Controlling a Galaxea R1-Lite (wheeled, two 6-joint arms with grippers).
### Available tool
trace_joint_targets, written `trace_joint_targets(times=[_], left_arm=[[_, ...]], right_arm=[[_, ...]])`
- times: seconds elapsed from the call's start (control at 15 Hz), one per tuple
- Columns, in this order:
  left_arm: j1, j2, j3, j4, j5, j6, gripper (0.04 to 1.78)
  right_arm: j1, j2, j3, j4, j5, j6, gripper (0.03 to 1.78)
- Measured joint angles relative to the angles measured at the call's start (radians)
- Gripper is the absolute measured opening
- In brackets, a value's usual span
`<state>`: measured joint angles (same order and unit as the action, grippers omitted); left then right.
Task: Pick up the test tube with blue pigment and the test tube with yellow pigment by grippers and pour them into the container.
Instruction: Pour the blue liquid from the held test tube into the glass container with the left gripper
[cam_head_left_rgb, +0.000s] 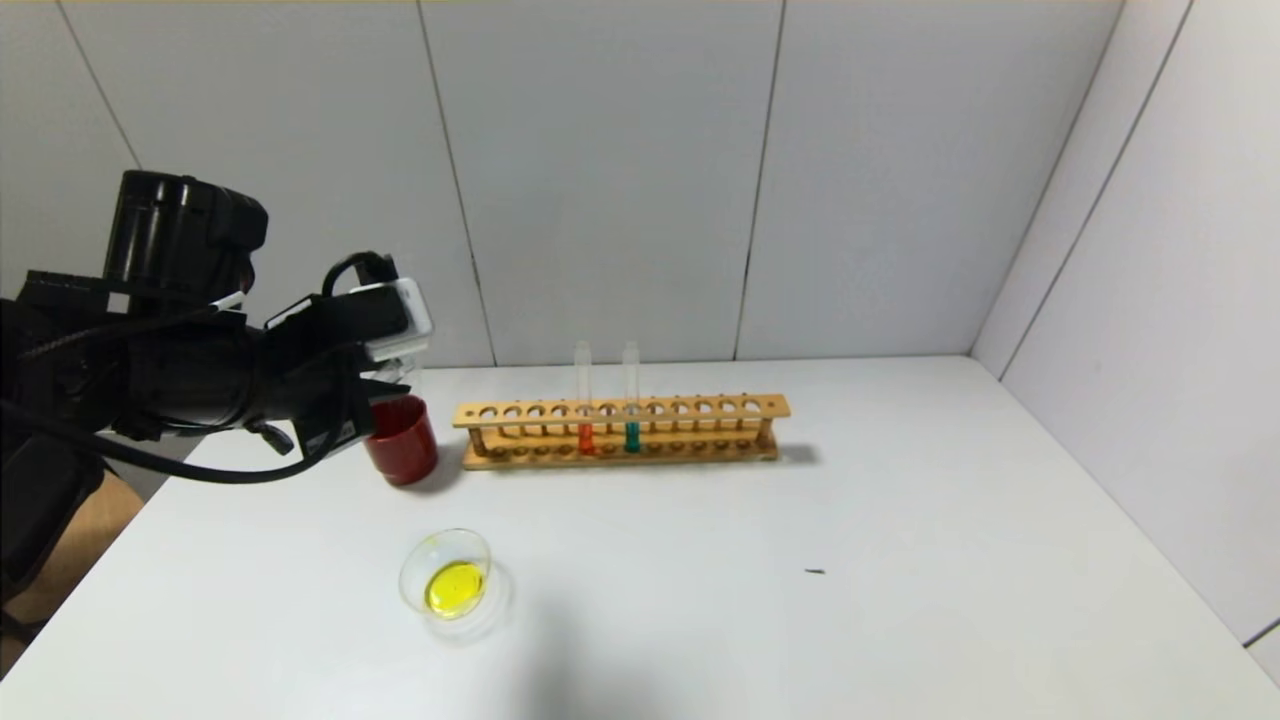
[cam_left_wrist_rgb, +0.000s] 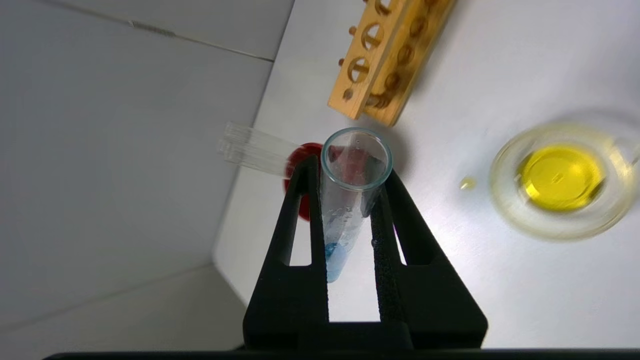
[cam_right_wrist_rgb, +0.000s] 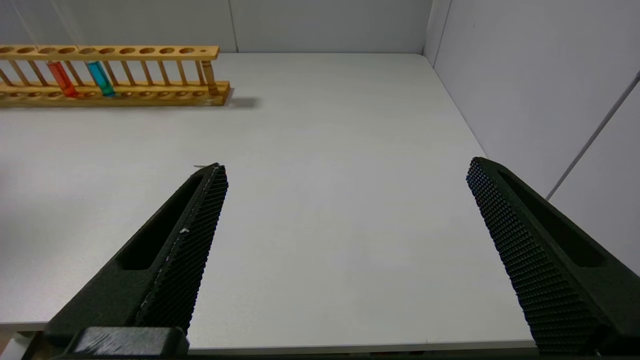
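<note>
My left gripper (cam_head_left_rgb: 378, 400) (cam_left_wrist_rgb: 347, 167) is shut on the test tube with blue pigment (cam_left_wrist_rgb: 345, 220), a clear glass tube with a little blue liquid in its rounded bottom. It holds the tube in the air by the dark red cup (cam_head_left_rgb: 405, 445). The container (cam_head_left_rgb: 410, 572) (cam_left_wrist_rgb: 505, 200), a low clear glass dish, stands on the table in front of the cup and holds yellow liquid. No tube with yellow liquid shows; two empty clear tubes lean out of the red cup (cam_left_wrist_rgb: 295, 160). My right gripper (cam_right_wrist_rgb: 346, 165) is open and empty over bare table.
A wooden rack (cam_head_left_rgb: 700, 408) (cam_right_wrist_rgb: 150, 92) stands at the back with an orange-liquid tube (cam_head_left_rgb: 585, 425) and a second teal-blue tube (cam_head_left_rgb: 631, 420). A small yellow drop (cam_left_wrist_rgb: 467, 183) lies on the table beside the dish. Walls close the back and right.
</note>
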<state>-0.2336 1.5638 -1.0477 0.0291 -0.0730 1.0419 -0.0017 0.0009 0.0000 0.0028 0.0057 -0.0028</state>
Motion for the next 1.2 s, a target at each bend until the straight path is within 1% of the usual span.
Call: trace_joint_targets(times=[0.2,0.33,0.6,0.93,1.2], left_arm=[[0.005,-0.011,0.086,-0.009,0.001,0.272,0.31],[0.005,-0.020,0.140,-0.011,0.005,0.408,0.31],[0.005,-0.022,0.183,-0.011,0.024,0.539,0.31],[0.005,-0.011,0.190,-0.011,0.052,0.732,0.31],[0.000,0.021,0.204,-0.015,0.076,0.817,0.31]], right_arm=[[0.000,0.000,0.000,0.000,0.000,0.000,1.75],[0.000,0.000,0.000,0.000,0.000,0.000,1.75],[0.000,0.000,0.000,0.000,0.000,0.000,1.75],[0.000,0.000,0.000,0.000,0.000,0.000,1.75],[0.000,0.000,0.000,0.000,0.000,0.000,1.75]])
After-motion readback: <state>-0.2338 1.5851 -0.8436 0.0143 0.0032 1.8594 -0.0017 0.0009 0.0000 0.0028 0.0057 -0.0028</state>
